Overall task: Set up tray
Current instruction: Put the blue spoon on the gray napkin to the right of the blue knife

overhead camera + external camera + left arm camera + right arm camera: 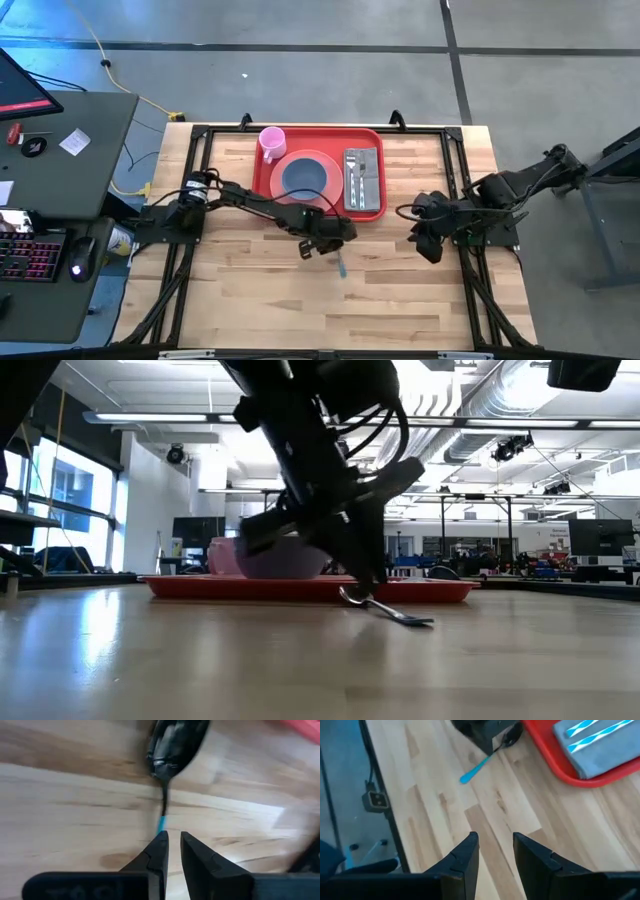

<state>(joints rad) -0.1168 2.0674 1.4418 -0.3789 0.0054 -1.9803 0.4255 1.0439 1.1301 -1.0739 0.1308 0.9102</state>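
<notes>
Right now your left gripper sits low over the table, just off the near edge of the tray. Its jaws stand slightly apart with a narrow gap, gripping nothing. A spoon with a blue handle lies on the wood straight ahead of the fingertips; the handle runs past the tip of one jaw, though you cannot tell whether it touches. The spoon's bowl points away from the jaws, toward the tray.

The tray lies flat at the table's far middle, beyond the left jaws, carrying a plate with a bowl, a pink cup and a grey napkin with cutlery.

Your right gripper waits off to the tray's right, jaws parted and empty, the tray's corner well ahead of them
</notes>
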